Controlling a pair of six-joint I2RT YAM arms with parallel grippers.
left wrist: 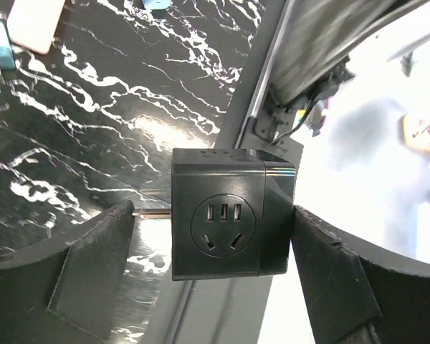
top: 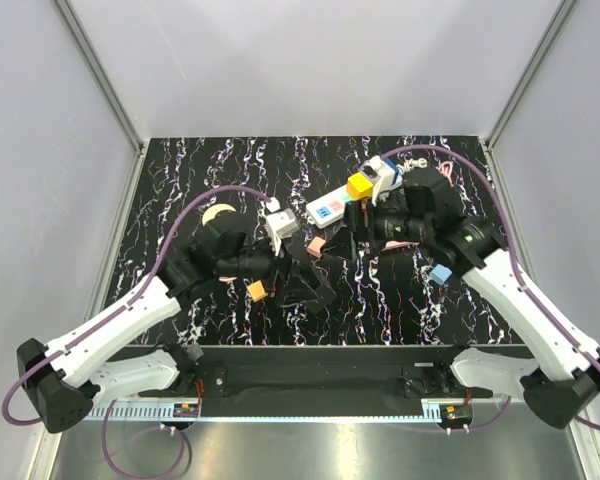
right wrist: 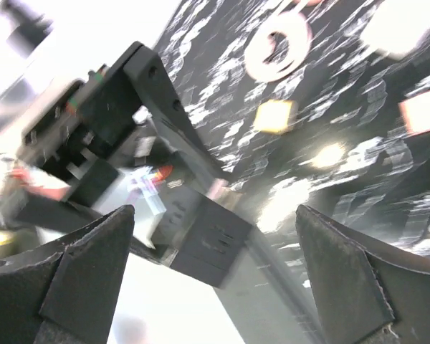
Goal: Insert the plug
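Observation:
A black cube plug (left wrist: 226, 215) with a round socket face hangs between my left gripper's (left wrist: 213, 218) fingers. Its metal prongs (left wrist: 152, 213) press on the left finger, and the right finger (left wrist: 322, 258) touches its back, so the gripper is shut on it. In the top view the left gripper (top: 295, 272) is mid-table, where the dark cube is hard to make out. My right gripper (right wrist: 215, 215) stands wide open with nothing between its fingers, and the cube (right wrist: 215, 240) shows blurred beyond them. The right gripper (top: 355, 232) sits near the white power strip (top: 325, 210).
A yellow block (top: 360, 185) lies by the strip. A tape ring (top: 218, 215), an orange block (top: 257, 290), a pink block (top: 317, 245) and a blue block (top: 440, 273) are scattered on the marbled table (top: 180, 170).

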